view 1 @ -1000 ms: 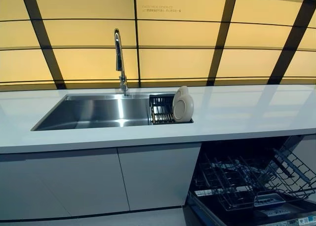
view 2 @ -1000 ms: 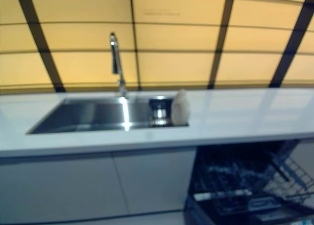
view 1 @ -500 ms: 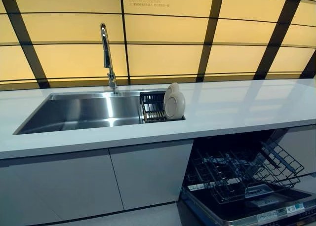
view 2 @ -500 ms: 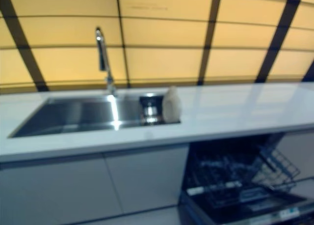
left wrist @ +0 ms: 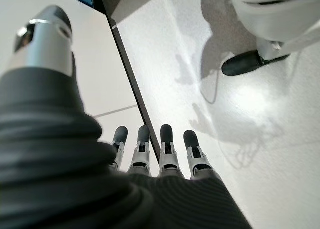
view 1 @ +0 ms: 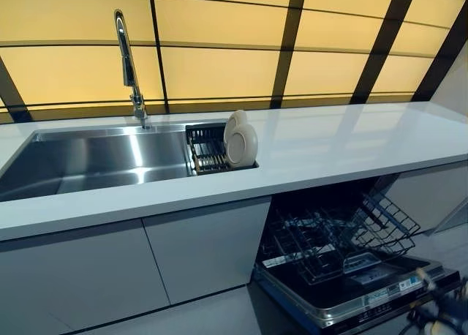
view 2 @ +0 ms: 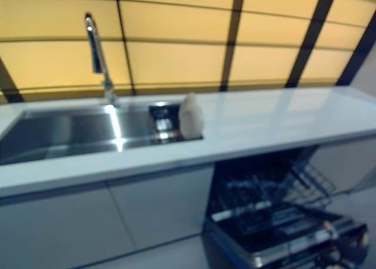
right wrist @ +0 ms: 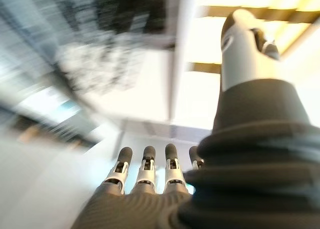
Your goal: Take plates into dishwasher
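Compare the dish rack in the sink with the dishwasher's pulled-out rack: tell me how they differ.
The dish rack sits up in the sink at counter height; the dishwasher rack is low, under the counter, drawn out over the open door. The dish rack holds cream plates standing on edge; the dishwasher rack shows no plates. The dish rack looks smaller than the dishwasher rack. Both are dark wire racks.

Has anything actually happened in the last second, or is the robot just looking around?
The right hand has moved up and the head camera has turned: the whole scene slid left and more of the open dishwasher shows. Nothing was taken hold of or let go. The plates stand in the rack in the sink as before. Left hand and right hand are open and empty.
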`<state>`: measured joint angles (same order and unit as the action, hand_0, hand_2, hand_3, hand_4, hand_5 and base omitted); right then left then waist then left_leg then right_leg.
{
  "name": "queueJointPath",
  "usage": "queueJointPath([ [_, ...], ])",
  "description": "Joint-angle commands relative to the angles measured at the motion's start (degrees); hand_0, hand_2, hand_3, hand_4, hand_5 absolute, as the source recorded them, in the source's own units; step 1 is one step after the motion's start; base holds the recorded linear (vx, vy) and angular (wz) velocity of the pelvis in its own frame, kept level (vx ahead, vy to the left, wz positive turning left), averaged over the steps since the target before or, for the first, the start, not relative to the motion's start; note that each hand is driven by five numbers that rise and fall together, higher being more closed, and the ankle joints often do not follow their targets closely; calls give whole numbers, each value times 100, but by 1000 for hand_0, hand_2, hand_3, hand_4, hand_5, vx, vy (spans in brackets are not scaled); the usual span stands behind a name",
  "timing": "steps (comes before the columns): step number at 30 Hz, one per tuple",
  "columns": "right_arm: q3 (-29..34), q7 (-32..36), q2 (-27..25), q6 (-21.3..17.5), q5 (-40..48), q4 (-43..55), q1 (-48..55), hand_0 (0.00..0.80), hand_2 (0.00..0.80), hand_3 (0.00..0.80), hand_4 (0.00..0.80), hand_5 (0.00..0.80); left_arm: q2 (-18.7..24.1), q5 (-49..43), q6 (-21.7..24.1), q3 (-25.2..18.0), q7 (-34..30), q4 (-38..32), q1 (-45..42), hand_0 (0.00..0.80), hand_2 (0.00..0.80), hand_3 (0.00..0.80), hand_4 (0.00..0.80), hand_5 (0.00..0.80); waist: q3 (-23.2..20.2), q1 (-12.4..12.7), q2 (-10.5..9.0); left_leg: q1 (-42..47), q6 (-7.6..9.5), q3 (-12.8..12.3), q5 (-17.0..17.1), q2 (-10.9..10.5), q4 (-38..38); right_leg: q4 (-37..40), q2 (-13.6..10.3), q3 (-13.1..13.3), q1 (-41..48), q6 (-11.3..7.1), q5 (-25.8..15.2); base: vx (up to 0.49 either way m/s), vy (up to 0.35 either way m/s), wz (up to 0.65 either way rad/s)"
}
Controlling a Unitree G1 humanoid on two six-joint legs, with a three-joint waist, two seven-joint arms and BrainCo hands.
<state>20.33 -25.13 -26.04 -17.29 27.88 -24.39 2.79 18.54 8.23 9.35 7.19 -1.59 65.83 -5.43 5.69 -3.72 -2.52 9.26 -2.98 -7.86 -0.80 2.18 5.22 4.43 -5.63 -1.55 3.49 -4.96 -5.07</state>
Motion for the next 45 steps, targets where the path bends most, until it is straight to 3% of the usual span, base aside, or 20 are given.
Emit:
queueJointPath([
  [1,340,-156,-462,-565,10,934,-579,0,0,0,0,0,-14,200,23,-26,53,78,212,0,0,0,0,0,-11,70,-26,-253,545,61,-159,-476,-196,-762,-262,-174,-373,-443,-118,10,95,1],
  [5,151,-291,-513,-523,-209,1938,-861,0,0,0,0,0,-61,144,1,-17,34,130,168,0,0,0,0,0,-62,131,4,-290,572,138,-160,-525,-222,-876,-341,-186,-438,-452,-135,15,95,3],
  [12,-291,-176,-598,-896,-343,2513,-1389,0,0,0,0,0,-147,11,100,53,-3,259,192,0,0,0,0,0,-175,322,10,-377,615,371,-210,-597,-350,-995,-475,-198,-376,-379,-93,6,73,5],
  [16,-423,-147,-708,-1031,-275,2678,-1754,0,0,0,0,0,-145,-170,97,138,-56,290,243,0,0,0,0,0,-199,433,-13,-507,663,650,-233,-640,-534,-1580,-634,-83,-467,-287,-393,-13,62,9],
  [21,-572,-54,-794,-954,-208,2619,-2151,0,0,0,0,0,-46,-285,-64,263,-67,403,380,0,0,0,0,0,-174,493,47,-474,667,705,-125,-646,-381,-2521,-717,-199,-918,-299,-871,25,90,21],
  [26,-737,336,-1009,-712,29,2504,-2524,0,0,0,0,0,12,-321,-236,313,-64,462,439,0,0,0,0,0,-150,349,-50,-182,596,867,-204,-757,-211,-1663,-517,-367,-1241,-314,-810,167,-29,31],
  [28,-778,736,-1122,-615,216,2495,-2558,0,0,0,0,0,-3,-326,-245,312,-42,552,477,0,0,0,0,0,-91,156,-62,50,576,1160,-316,-819,-196,-1067,-231,-241,-1607,-336,-870,305,-103,41],
  [31,-860,979,-1202,-503,310,2449,-2681,0,0,0,0,0,-27,-349,-204,364,-26,693,540,0,0,0,0,0,-2,22,-37,260,611,1518,-432,-855,-239,-874,-44,-198,-1971,-347,-1024,303,-131,63],
  [35,-1030,1141,-1171,-402,347,2500,-2776,0,0,0,0,0,-24,-444,-216,347,-25,725,543,0,0,0,0,0,28,-4,-67,362,718,1780,-606,-918,-368,-983,-3,-110,-2019,-297,-1022,220,-164,24],
  [37,-1186,1202,-1125,-282,294,2565,-2876,0,0,0,0,0,-17,-465,-142,308,-36,794,540,0,0,0,0,0,-69,-18,-178,352,727,1951,-689,-1063,-493,-830,-72,25,-1751,-256,-957,205,-187,-1],
  [39,-1280,1238,-1114,-170,302,2592,-2954,0,0,0,0,0,17,-478,-150,236,-118,737,523,0,0,0,0,0,-136,19,-169,424,664,1959,-764,-1023,-552,-849,-102,-69,-1622,-241,-853,235,-197,28],
  [40,-1372,1226,-1090,-77,319,2633,-3025,0,0,0,0,0,24,-522,-157,234,-172,683,501,0,0,0,0,0,-195,43,-128,562,578,1941,-831,-919,-552,-836,-118,-198,-1502,-216,-755,221,-196,40],
  [45,-1670,1138,-927,220,268,2678,-3250,0,0,0,0,0,-12,-520,-123,261,-206,492,497,0,0,0,0,0,-309,80,-65,830,331,1769,-1028,-615,-608,-791,-122,-350,-1223,-126,-539,228,-193,19],
])
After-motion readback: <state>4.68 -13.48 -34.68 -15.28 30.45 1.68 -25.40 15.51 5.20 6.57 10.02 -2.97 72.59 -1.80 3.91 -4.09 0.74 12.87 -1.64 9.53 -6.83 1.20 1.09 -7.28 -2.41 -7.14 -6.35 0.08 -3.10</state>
